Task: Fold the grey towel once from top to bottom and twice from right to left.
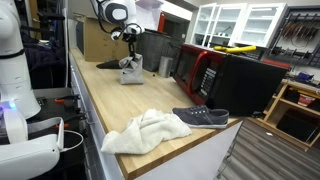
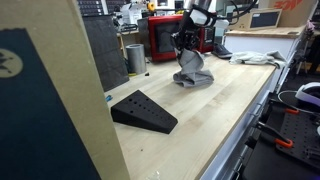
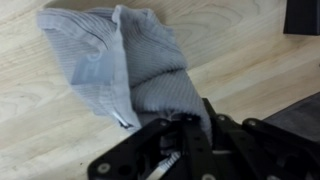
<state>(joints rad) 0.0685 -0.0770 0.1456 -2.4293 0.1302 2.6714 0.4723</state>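
Towel [image 3: 135, 65] sits bunched on the bench [image 3: 40, 130], its top pinched by the pincer [image 3: 190, 122]; the pinched bit is hidden

A long, pale wooden worktop [image 1: 105, 95] runs through both exterior views. Near its front edge lies a crumpled, fluffy cream-white towel [image 1: 145, 130]. Just beside the towel sits a dark grey sneaker [image 1: 203, 116] with a white sole. A black wedge-shaped block [image 2: 143, 110] rests on the wood, well apart from both. Toward the back stand a red-fronted microwave [image 2: 165, 38] and a metal cup [image 2: 135, 57]. A brown cardboard box [image 1: 98, 38] stands at the far end.
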